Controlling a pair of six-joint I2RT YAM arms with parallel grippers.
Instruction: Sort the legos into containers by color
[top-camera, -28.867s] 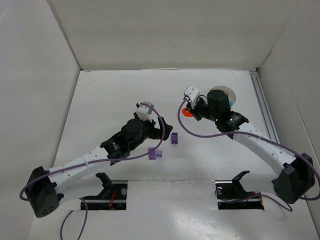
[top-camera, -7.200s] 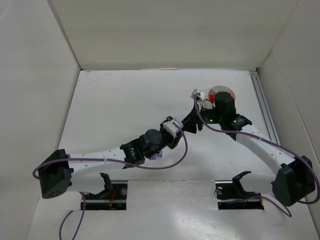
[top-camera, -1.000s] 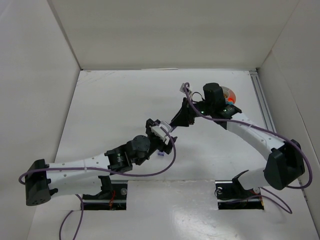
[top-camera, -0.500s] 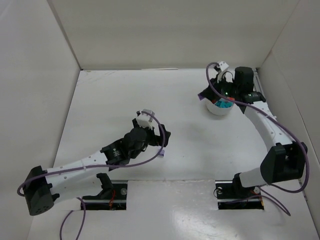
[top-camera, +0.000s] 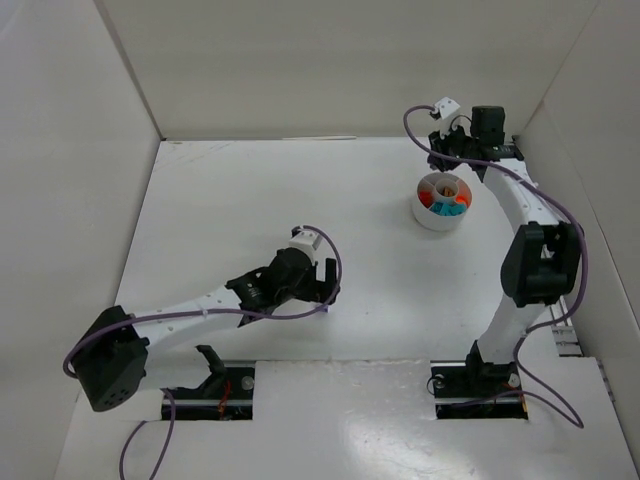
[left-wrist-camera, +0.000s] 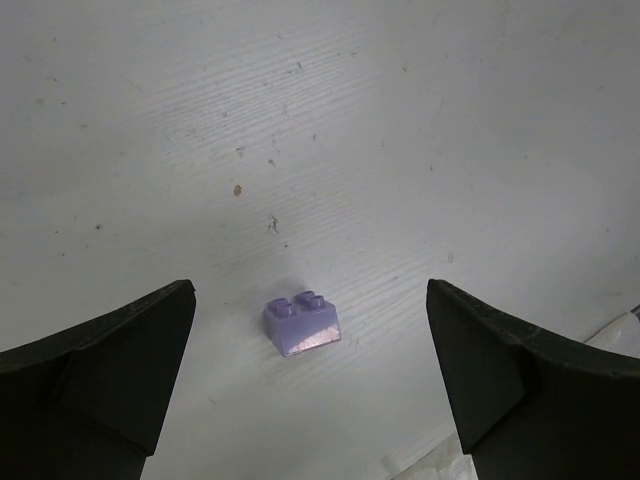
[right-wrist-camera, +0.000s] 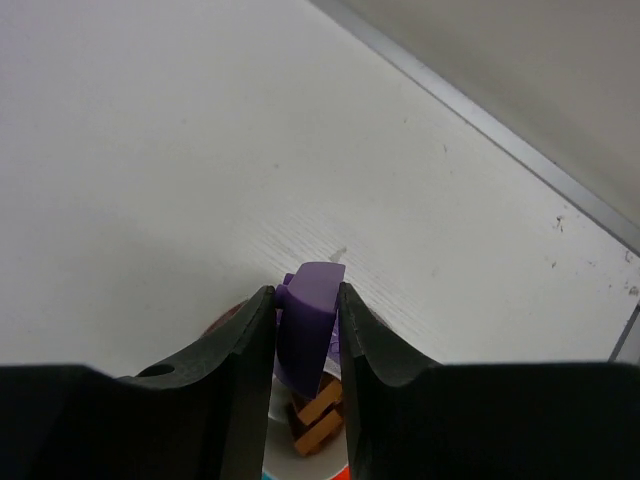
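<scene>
White walls box in a scuffed white worktop (top-camera: 250, 190). At the upper right sits the round dish (top-camera: 428, 220), with red, orange and teal bricks in its wedges. Over its far edge the right tool (right-wrist-camera: 305, 297) pinches a purple brick (right-wrist-camera: 308, 330). At lower centre the left tool (left-wrist-camera: 308, 292) stands spread around a lilac brick (left-wrist-camera: 303, 326).

The darker purple brick (right-wrist-camera: 305, 335) that lay on the worktop (top-camera: 230, 220) 28.9 s ago is off it, pinched between the fingers (right-wrist-camera: 240, 340) of the right gripper (right-wrist-camera: 304, 291). 1 s ago that gripper reached left to mid-worktop; it has swung back to the far edge of the dish (top-camera: 432, 221). The left gripper (left-wrist-camera: 308, 290) has come down and now stands spread over the pale purple brick (left-wrist-camera: 302, 326).
</scene>
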